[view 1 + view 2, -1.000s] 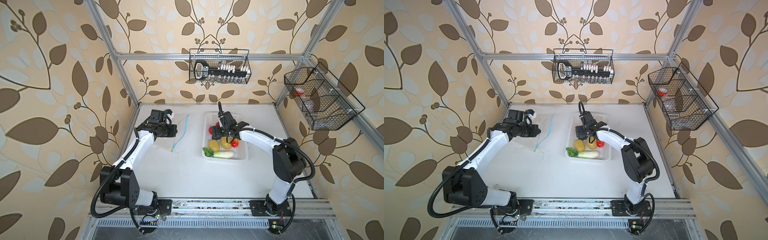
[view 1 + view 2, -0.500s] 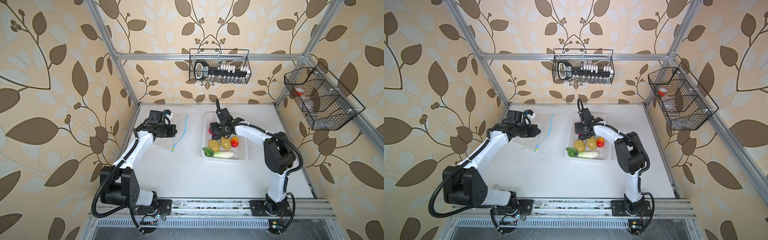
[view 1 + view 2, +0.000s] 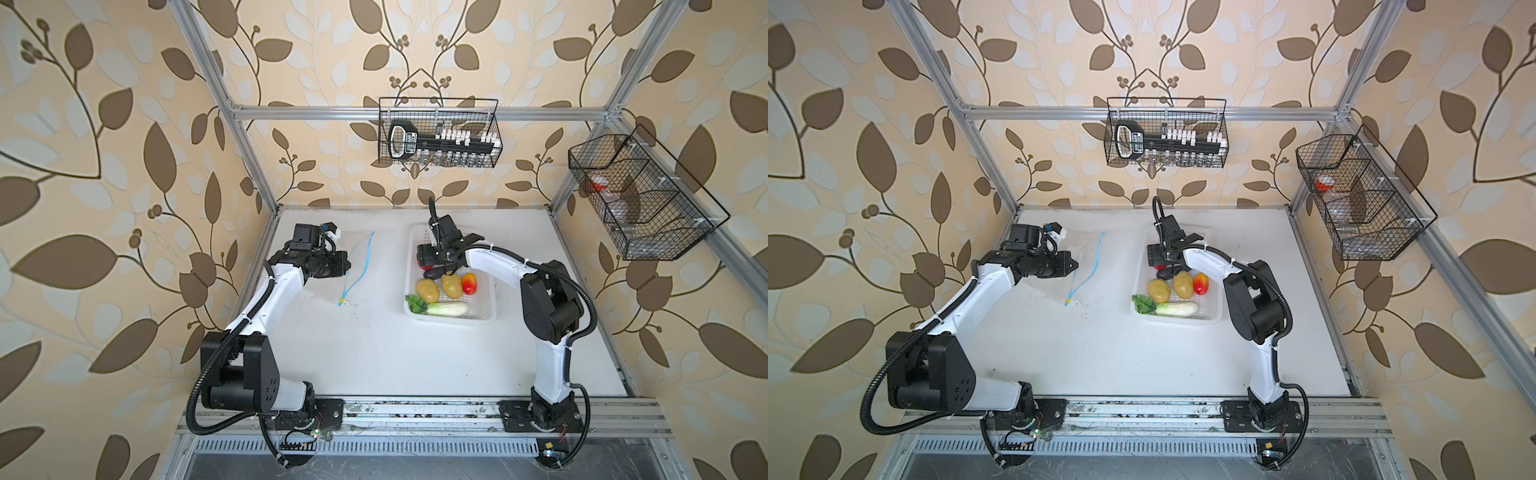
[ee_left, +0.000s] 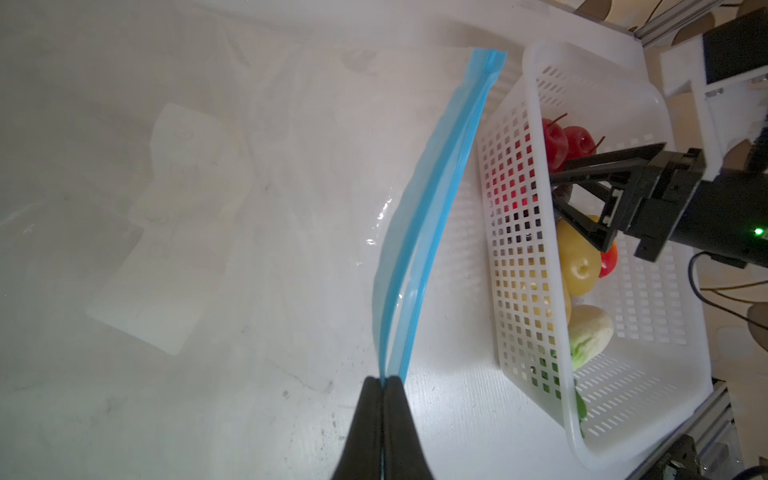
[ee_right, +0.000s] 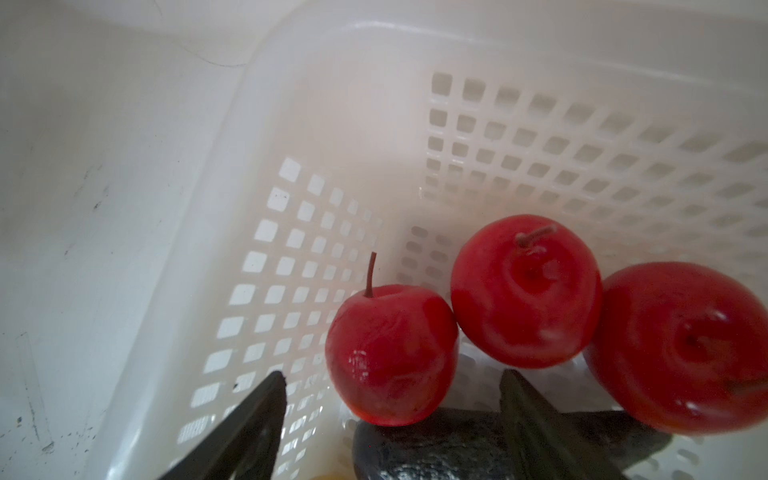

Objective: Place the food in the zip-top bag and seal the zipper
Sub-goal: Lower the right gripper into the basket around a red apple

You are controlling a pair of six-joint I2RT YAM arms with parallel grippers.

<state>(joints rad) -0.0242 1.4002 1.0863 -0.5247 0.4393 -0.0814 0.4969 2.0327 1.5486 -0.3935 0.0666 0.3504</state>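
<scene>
The clear zip-top bag point(image 3: 360, 259) lies flat left of the white basket point(image 3: 490, 318). My left gripper point(image 4: 383, 380) is shut on one lip of its blue zipper point(image 4: 432, 199), and the mouth gapes slightly. The yellow slider point(image 3: 341, 302) sits at the strip's near end. My right gripper point(image 5: 392, 376) hangs open inside the basket's far end. One red apple point(image 5: 390, 353) sits between its fingers, untouched, on the dark eggplant point(image 5: 436, 453). Two more apples point(image 5: 525, 291) lie beside it. Two potatoes point(image 3: 428, 290), a red-yellow fruit point(image 3: 469, 283) and the cabbage point(image 3: 446, 308) fill the near end.
Black wire baskets hang on the back wall point(image 3: 438, 139) and the right wall point(image 3: 640, 199). The basket's perforated wall point(image 5: 291, 257) stands close to my right gripper's fingers. Aluminium frame posts edge the white table point(image 3: 374, 353).
My right gripper has moved to the basket's far end over the apples and its jaws have narrowed a little. The left arm and the bag have stayed put.
</scene>
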